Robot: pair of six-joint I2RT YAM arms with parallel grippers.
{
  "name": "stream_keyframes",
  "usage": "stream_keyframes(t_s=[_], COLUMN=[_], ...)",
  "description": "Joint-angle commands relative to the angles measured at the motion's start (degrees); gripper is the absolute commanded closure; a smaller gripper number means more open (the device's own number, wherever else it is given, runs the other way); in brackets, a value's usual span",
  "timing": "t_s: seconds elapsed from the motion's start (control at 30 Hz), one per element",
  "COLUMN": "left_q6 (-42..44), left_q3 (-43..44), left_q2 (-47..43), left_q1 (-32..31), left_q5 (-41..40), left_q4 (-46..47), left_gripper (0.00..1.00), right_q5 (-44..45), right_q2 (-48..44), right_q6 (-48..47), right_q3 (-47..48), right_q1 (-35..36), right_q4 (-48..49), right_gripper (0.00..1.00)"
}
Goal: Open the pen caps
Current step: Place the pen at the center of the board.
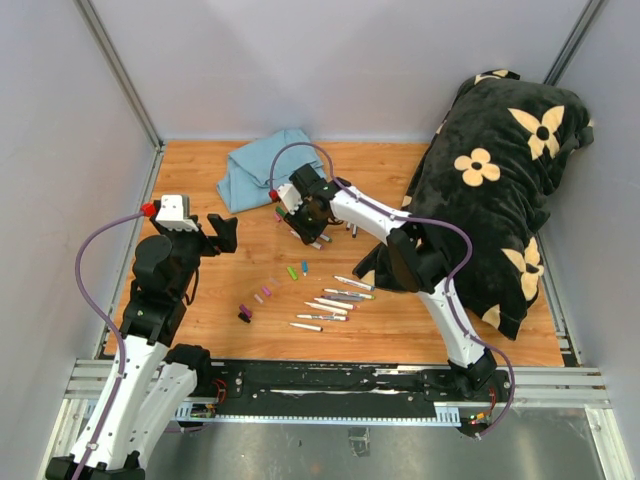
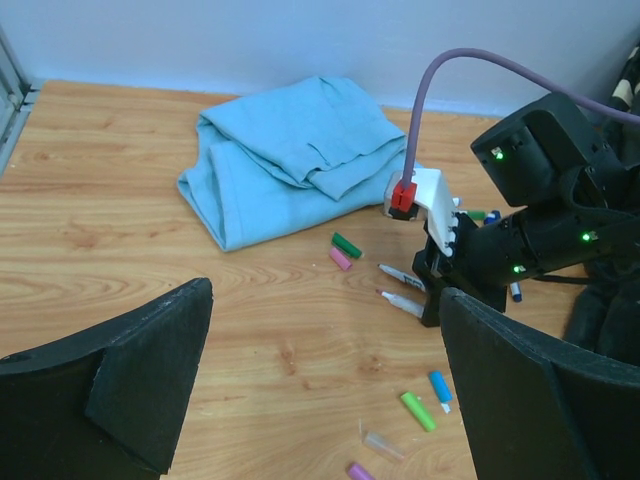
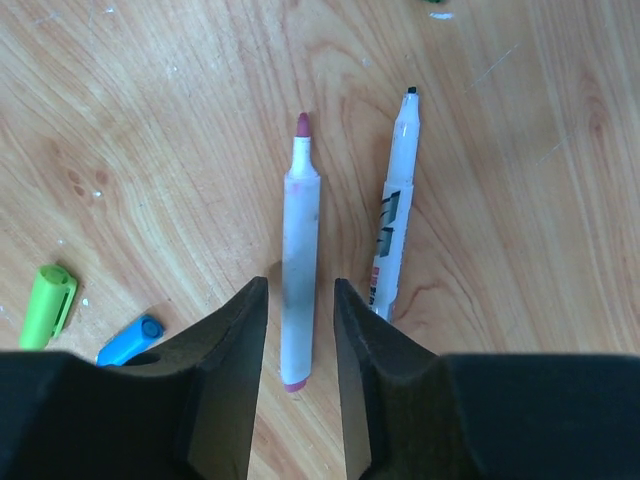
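My right gripper point(image 3: 300, 288) is low over the table and open. Its jaws straddle the rear end of an uncapped white marker with a pink tip point(image 3: 301, 230) without touching it. An uncapped black-tipped marker point(image 3: 394, 225) lies just to the right. A green cap point(image 3: 48, 304) and a blue cap point(image 3: 130, 341) lie to the left. In the top view the right gripper point(image 1: 308, 232) is near the blue cloth. Loose caps lie mid-table: green point(image 1: 292, 271), blue point(image 1: 304, 267), pink point(image 1: 266, 291), purple point(image 1: 245, 313). My left gripper point(image 1: 224, 233) is open and empty, raised at the left.
A folded blue cloth point(image 1: 268, 166) lies at the back. A black flowered pillow point(image 1: 495, 190) fills the right side. Several uncapped markers point(image 1: 335, 299) lie in a loose row at the front centre. Grey walls enclose the table.
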Motion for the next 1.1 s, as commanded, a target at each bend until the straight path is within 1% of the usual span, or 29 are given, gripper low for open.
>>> stream_keyframes(t_s=[0.0,0.17,0.3,0.37,0.47,0.57,0.9,1.07], left_q6=[0.89,0.91,0.86,0.82,0.74,0.78,0.91,0.91], left_q3=[0.11,0.05,0.04,0.06,0.05,-0.04,-0.16,-0.11], left_q2=[-0.72,-0.85,-0.98,-0.98,-0.83,-0.72,-0.37,-0.45], left_q1=[0.32,0.32,0.32,0.32,0.32,0.32,0.37,0.34], left_q5=[-0.47,-0.56,-0.37,-0.22,-0.05,-0.15,-0.21,-0.07], left_q4=[1.99,1.92,2.03,2.07,2.09,2.09,2.10,2.11], left_gripper=[0.01,0.01,0.01,0.01,0.01,0.01,0.01,0.01], right_q5=[-1.25,-4.65,-9.26,-11.10,-11.40,-11.58,-11.55,-10.01], right_q2=[-4.93,-13.66,-21.50,-25.33,-28.84,-29.84,-28.16,-26.60], right_q6=[-1.33,-5.11,-8.49,-9.29,-9.64,-9.61,-8.59,-6.80], right_q3=[1.81,-0.83,-7.09,-10.95,-16.27,-18.53,-18.92,-18.98], right_q1=[0.59,-0.31,-2.70,-4.35,-5.71,-6.42,-8.45,-10.05], right_q4=[-2.28,-3.67,-3.25,-1.86,0.51,1.70,1.99,3.10], right_gripper=[0.65,0.59,0.54,0.53,0.53,0.53,0.52,0.52])
